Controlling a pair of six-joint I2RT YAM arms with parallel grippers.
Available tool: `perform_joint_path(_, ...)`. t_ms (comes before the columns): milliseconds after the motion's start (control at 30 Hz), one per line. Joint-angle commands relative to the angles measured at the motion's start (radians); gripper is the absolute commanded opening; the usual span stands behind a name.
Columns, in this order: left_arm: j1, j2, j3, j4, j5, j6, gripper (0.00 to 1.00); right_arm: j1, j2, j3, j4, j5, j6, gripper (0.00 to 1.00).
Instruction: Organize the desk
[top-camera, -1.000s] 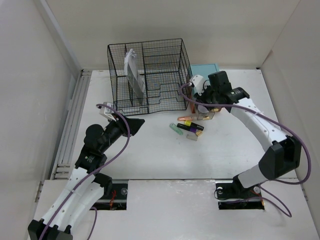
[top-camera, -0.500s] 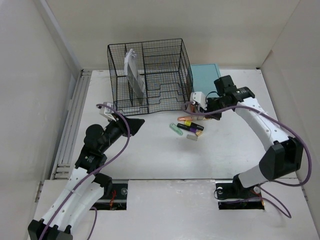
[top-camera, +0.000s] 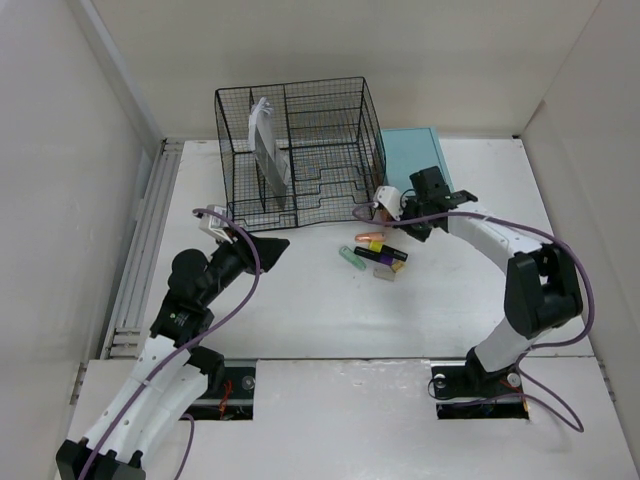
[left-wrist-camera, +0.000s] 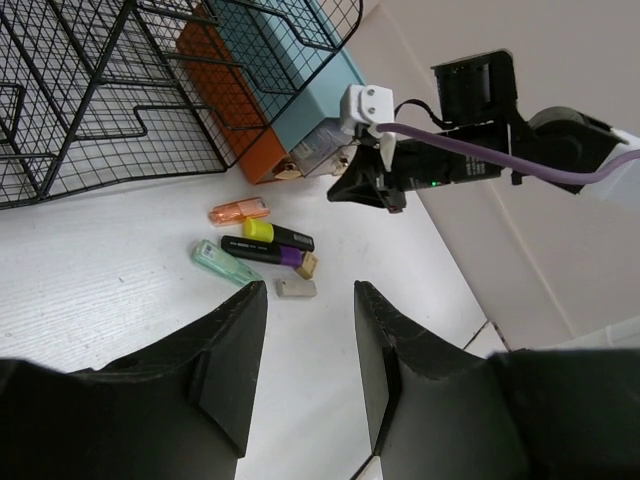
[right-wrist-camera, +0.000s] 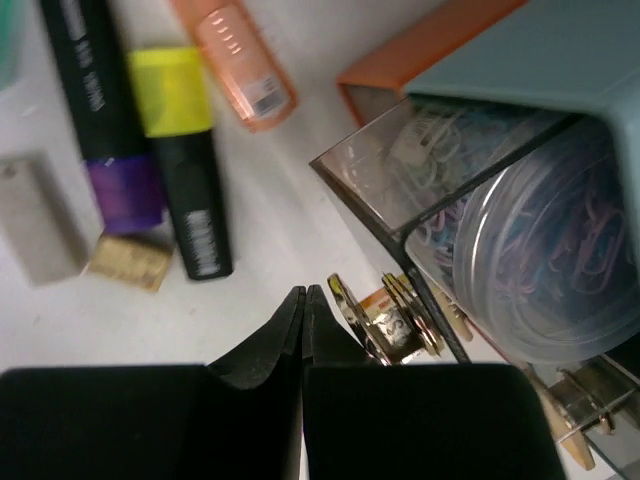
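The desk (top-camera: 300, 310) is a white tabletop. A small pile lies at its middle: an orange highlighter (right-wrist-camera: 232, 60), a yellow-capped black marker (right-wrist-camera: 185, 150), a purple-banded black marker (right-wrist-camera: 100, 120), a green one (left-wrist-camera: 225, 263) and a grey eraser (right-wrist-camera: 35, 230). My right gripper (right-wrist-camera: 303, 292) is shut and empty, its tip just above the desk beside gold binder clips (right-wrist-camera: 390, 320) and a clear tray of paper clips (right-wrist-camera: 480, 200); it also shows in the top view (top-camera: 408, 228). My left gripper (left-wrist-camera: 305, 300) is open and empty, held above the desk left of the pile (top-camera: 270, 247).
A black wire-mesh rack (top-camera: 295, 150) stands at the back with a grey notebook (top-camera: 268, 150) upright in its left slot. A teal box (top-camera: 410, 150) with an orange-brown drawer front (left-wrist-camera: 215, 90) sits to the rack's right. White walls line the desk.
My right gripper has swung from in front of the teal box down and left to the desk beside the clear tray. The left arm has not moved.
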Motion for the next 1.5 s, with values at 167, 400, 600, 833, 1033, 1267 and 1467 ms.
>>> perform_joint_path(167, -0.004, -0.021, -0.022, 0.060, 0.016, -0.002, 0.37, 0.037, -0.021, -0.084, 0.431, 0.234, 0.158, 0.00)
perform_joint_path(400, -0.004, -0.021, -0.044, 0.080, 0.016, -0.011, 0.37, 0.046, -0.086, -0.171, 0.545, 0.301, 0.168, 0.00)
perform_joint_path(600, -0.004, -0.021, -0.044, 0.080, 0.025, -0.011, 0.37, 0.069, -0.205, -0.248, 0.523, 0.259, 0.144, 0.06)
perform_joint_path(833, -0.004, 0.031, -0.119, 0.170, 0.082, -0.048, 0.57, 0.049, -0.434, -0.249, 0.353, 0.165, 0.343, 0.84)
perform_joint_path(1033, -0.086, 0.193, -0.078, 0.240, 0.078, -0.039, 0.77, -0.141, -0.299, -0.113, 0.192, 0.006, 0.585, 0.71)
perform_joint_path(1267, -0.179, 0.226, -0.038, 0.241, 0.009, -0.012, 0.77, -0.337, -0.095, -0.038, 0.171, -0.289, 0.766, 0.67)
perform_joint_path(1467, -0.179, 0.226, -0.038, 0.241, -0.001, -0.012, 0.76, -0.419, -0.024, -0.038, 0.246, -0.430, 0.828, 0.67)
